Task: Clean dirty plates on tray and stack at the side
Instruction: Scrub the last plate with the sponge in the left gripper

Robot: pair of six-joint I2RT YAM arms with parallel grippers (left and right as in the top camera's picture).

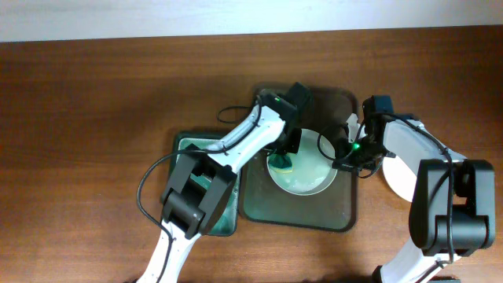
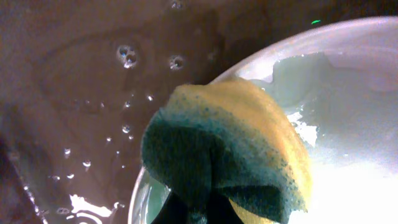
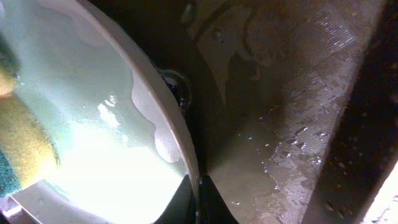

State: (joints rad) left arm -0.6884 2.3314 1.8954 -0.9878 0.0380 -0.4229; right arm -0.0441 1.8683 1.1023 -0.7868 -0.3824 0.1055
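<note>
A white plate [image 1: 310, 174] lies on the dark olive tray [image 1: 271, 212], wet with a pale green film. My left gripper [image 1: 284, 154] is shut on a yellow and green sponge [image 2: 230, 143] that presses on the plate's left part [image 2: 348, 93]. My right gripper [image 1: 346, 161] is shut on the plate's right rim [image 3: 186, 149], with one finger on each side of the rim. The sponge also shows at the left edge of the right wrist view [image 3: 18, 143]. Another white plate [image 1: 399, 169] lies on the table to the right of the tray, partly under my right arm.
A deep green tub [image 1: 189, 145] stands left of the tray, mostly under my left arm. The tray floor is wet with droplets [image 2: 124, 56]. Brown wooden table [image 1: 78, 118] lies all round.
</note>
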